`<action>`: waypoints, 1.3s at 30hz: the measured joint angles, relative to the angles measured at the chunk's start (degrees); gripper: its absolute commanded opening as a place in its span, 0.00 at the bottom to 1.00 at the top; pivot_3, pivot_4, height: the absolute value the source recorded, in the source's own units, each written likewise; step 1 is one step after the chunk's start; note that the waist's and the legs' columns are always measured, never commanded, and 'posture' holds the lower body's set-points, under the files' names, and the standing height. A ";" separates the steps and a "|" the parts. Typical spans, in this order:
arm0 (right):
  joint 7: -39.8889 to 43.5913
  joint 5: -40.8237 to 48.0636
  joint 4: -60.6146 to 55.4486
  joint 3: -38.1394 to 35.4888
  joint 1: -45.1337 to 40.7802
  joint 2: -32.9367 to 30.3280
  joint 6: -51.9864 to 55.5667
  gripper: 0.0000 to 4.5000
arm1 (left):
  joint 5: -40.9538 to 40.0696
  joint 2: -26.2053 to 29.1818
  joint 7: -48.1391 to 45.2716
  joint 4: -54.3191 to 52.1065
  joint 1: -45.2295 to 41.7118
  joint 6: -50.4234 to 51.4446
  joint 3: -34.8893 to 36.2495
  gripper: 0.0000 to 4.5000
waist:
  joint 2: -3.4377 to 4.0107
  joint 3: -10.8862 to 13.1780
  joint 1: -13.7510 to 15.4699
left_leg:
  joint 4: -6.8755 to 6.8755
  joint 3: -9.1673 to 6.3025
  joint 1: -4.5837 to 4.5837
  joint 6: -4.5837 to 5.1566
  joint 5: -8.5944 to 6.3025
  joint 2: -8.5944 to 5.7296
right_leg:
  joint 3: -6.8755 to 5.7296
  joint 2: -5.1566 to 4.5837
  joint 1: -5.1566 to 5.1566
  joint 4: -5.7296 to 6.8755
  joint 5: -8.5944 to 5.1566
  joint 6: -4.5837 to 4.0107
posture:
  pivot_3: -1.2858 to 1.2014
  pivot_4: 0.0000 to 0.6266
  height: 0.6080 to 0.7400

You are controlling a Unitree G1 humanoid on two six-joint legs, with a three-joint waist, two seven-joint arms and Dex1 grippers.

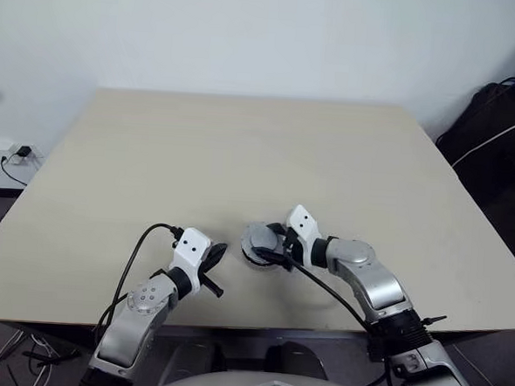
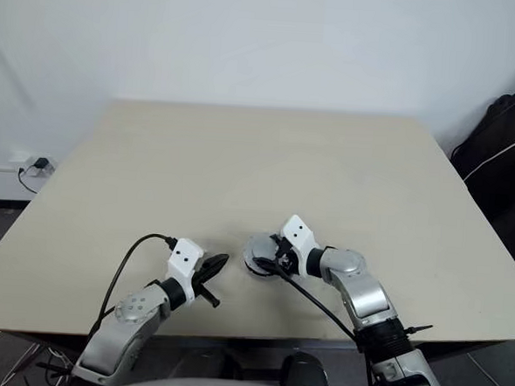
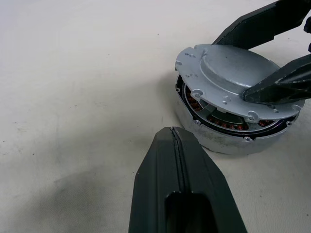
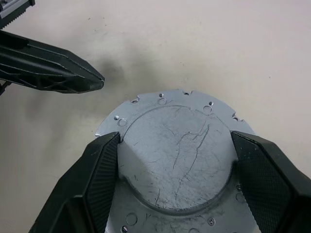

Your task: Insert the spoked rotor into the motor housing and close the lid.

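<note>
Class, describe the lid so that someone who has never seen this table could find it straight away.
On the beige table, look near its front edge, between the two arms. There the lid lies on the motor housing, with the right gripper's black fingers on either side of its raised centre. It is the light grey scratched metal disc with small holes round its rim; copper windings show in the gap beneath it.

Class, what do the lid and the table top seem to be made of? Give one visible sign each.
Lid: probably bare metal, light grey and dull, with fine scratches and small drilled holes round its rim. Table: pale beige, matt and smooth, perhaps laminate; the pictures leave that open.
</note>
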 measured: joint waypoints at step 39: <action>-0.31 -4.47 -0.28 3.91 -2.96 -1.39 6.94 0.72 | 0.00 0.00 0.02 0.00 0.12 -0.01 -0.02 0.00 | 0.15 -0.68 0.10 | -0.01 0.00 0.19 -0.12 0.07 0.06 | 0.00 0.01 0.13 -0.02 0.10 -0.10 | 0.52 0.00 1.00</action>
